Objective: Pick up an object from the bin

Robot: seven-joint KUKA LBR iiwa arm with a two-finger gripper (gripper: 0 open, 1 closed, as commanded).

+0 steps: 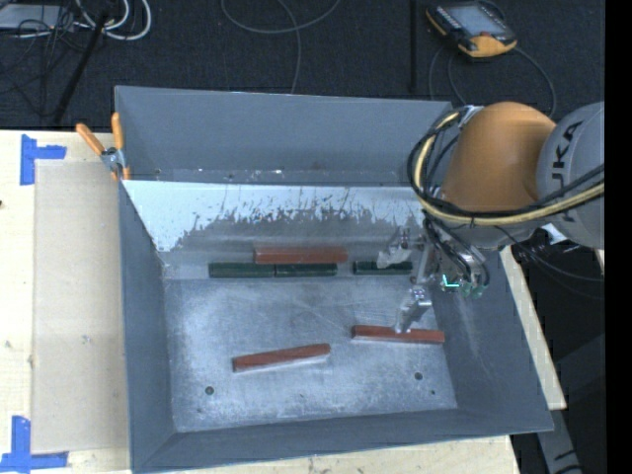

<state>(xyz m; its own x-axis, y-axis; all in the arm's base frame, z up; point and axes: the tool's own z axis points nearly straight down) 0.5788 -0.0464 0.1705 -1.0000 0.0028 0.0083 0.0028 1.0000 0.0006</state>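
- Where the arm reaches in from the right, the gripper [411,314] hangs just above a red-brown flat bar [377,334] on the floor of the bin [296,146], right of centre.
- Whether the gripper is wide or narrow cannot be told.
- A second red-brown bar [281,357] lies apart to the left; dark green bars [272,271] line the back wall.

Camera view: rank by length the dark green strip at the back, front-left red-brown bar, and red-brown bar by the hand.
1. Dark green strip, longest; may be two pieces.
2. Front-left red-brown bar and red-brown bar by the hand: alike, not ranked.
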